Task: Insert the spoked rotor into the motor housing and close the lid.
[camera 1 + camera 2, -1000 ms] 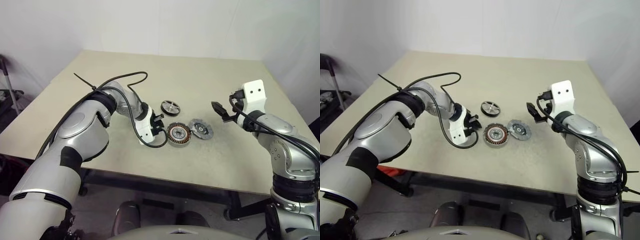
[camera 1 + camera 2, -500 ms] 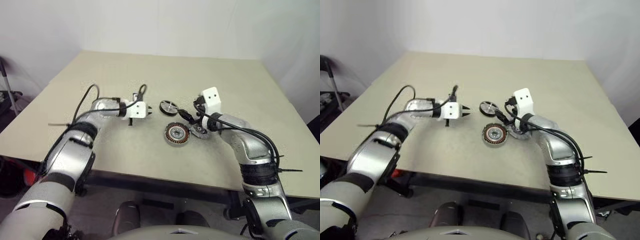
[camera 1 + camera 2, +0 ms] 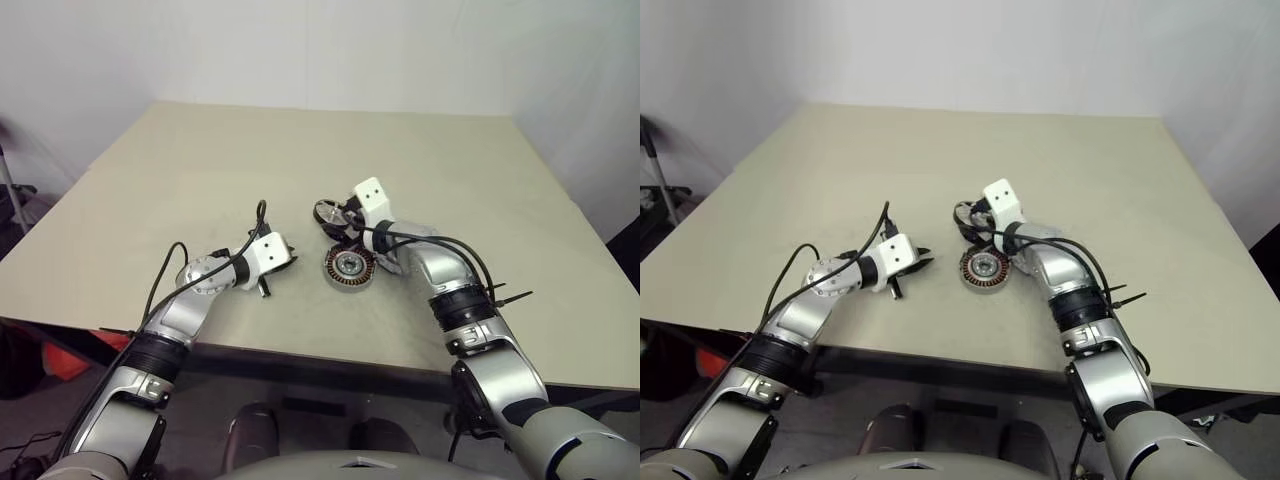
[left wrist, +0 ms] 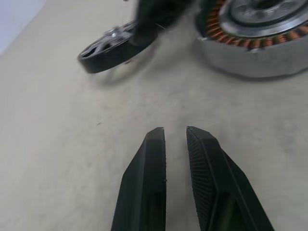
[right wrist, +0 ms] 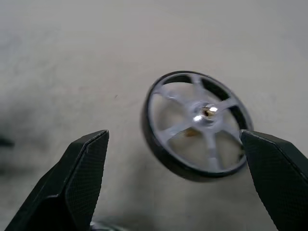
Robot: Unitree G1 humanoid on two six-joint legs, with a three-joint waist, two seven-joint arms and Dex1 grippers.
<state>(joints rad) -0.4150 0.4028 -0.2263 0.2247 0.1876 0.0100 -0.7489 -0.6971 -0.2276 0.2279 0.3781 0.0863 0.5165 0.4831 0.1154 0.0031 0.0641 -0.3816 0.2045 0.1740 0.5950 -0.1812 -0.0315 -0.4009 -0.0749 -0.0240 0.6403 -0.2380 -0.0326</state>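
Note:
The spoked rotor (image 5: pixel 197 125), a bright silver wheel with a dark rim, lies on the beige table (image 3: pixel 400 150) and looks slightly tipped. My right gripper (image 5: pixel 173 134) is open wide around it, one finger (image 5: pixel 274 173) right at the rim; it grips nothing. The motor housing (image 3: pixel 349 267), with its ring of copper windings, sits just nearer than the rotor. My left gripper (image 4: pixel 174 130) hovers low over the table to the housing's left, its fingers almost together with nothing between them. The lid is hidden behind my right forearm.
The table's near edge runs just below both forearms. Bare tabletop stretches beyond the rotor toward the white wall. A dark stand (image 3: pixel 655 160) is off the table's left side.
My right gripper swung left and down from beside the lid to straddle the rotor. My left gripper rolled over and drew back to the left of the housing. The view itself has also shifted.

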